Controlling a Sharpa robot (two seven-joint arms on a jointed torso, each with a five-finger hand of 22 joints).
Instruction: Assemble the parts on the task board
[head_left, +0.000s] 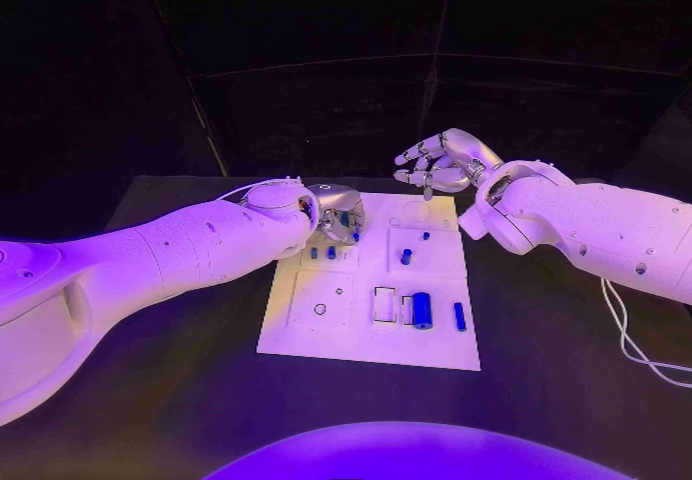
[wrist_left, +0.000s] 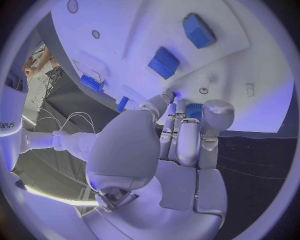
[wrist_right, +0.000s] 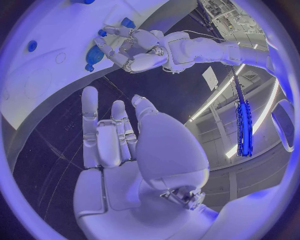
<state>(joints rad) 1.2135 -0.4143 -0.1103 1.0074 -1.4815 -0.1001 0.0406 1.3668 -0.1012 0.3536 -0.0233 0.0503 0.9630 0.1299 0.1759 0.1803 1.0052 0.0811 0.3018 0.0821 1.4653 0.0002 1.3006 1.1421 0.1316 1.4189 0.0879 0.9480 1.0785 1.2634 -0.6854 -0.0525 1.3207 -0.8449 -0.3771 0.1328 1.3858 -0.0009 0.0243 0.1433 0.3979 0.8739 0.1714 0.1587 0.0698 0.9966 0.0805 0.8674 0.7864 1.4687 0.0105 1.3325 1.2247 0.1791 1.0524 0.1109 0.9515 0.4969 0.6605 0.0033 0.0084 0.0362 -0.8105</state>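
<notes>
The silver left hand reaches onto the far-left part of the flat white task board, fingertips on a small blue part; whether it grips is unclear. At least seven more small blue parts sit on the board. Beyond the board's far-right corner, the silver right hand hovers with fingers loosely spread, holding nothing.

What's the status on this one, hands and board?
Left hand down at the task board's far edge, fingertips on a blue part. Right hand open, raised beyond the board. Nothing in the way.

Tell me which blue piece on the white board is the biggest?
The fat blue cylinder lying near the task board's front edge; the other blue pieces are much thinner or shorter.
</notes>
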